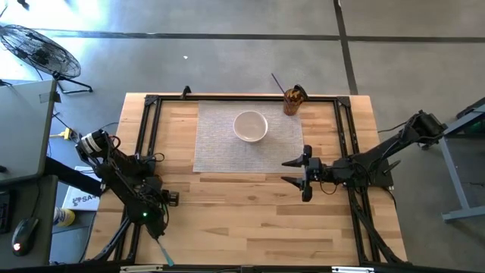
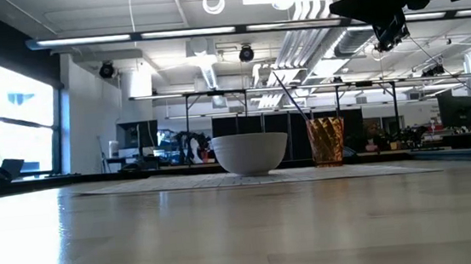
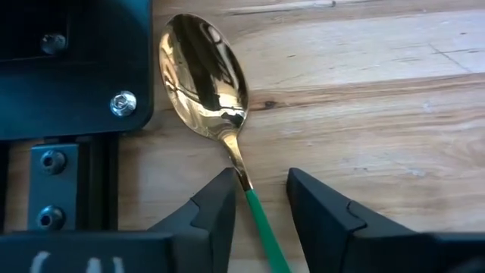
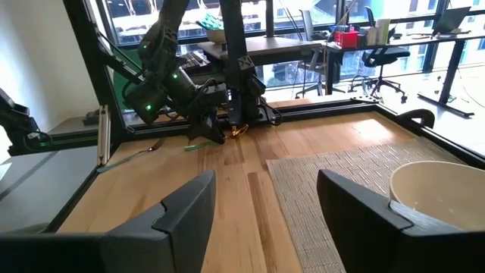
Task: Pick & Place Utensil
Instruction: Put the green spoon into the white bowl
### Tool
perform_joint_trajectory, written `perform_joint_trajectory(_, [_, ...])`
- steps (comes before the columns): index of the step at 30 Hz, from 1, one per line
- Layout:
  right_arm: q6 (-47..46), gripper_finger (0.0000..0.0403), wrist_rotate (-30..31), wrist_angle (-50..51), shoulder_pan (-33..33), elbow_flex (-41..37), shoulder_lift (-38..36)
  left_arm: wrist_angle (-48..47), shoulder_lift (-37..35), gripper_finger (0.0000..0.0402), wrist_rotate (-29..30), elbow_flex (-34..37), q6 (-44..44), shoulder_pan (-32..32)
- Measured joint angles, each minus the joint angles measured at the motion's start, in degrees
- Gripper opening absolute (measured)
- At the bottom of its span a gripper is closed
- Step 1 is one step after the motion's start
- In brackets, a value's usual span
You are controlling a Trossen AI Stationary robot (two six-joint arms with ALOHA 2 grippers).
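Observation:
A spoon [image 3: 203, 72] with a gold bowl and a green handle [image 3: 265, 231] lies flat on the wood at the table's left side. In the high view it is mostly hidden under the left arm. My left gripper [image 3: 261, 201] [image 1: 155, 230] points down over the spoon, open. Its fingers stand on either side of the handle where the gold neck meets the green, and a narrow gap shows on each side. My right gripper [image 1: 298, 173] [image 4: 265, 205] hovers open above the table, right of the mat. A white bowl [image 1: 250, 126] [image 2: 250, 154] sits on a grey placemat [image 1: 216, 148].
An amber glass [image 1: 294, 100] [image 2: 326, 141] holding a dark stick stands at the mat's far right corner. A black metal frame [image 1: 148, 136] [image 3: 76, 68] runs along the table's edges, close beside the spoon. Bare wood [image 1: 250, 220] lies between the mat and the near edge.

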State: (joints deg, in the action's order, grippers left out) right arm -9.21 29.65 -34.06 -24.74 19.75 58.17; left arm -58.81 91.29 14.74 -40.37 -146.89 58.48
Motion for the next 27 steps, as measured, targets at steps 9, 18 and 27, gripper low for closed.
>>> perform_joint_trajectory(9, [0.01,0.0224,0.0,0.07,0.01,0.0,0.0,1.07,0.04,0.0019,3.45,0.02,1.14,0.01])
perform_joint_trajectory(18, [0.02,0.0224,0.0,0.13,0.01,0.0,0.0,0.92,0.04,0.0016,3.88,0.02,1.51,0.0])
perform_joint_trajectory(27, [0.0,0.0224,0.12,-0.07,0.0,0.0,0.0,-1.79,0.15,0.0005,11.98,-4.13,6.46,-0.88])
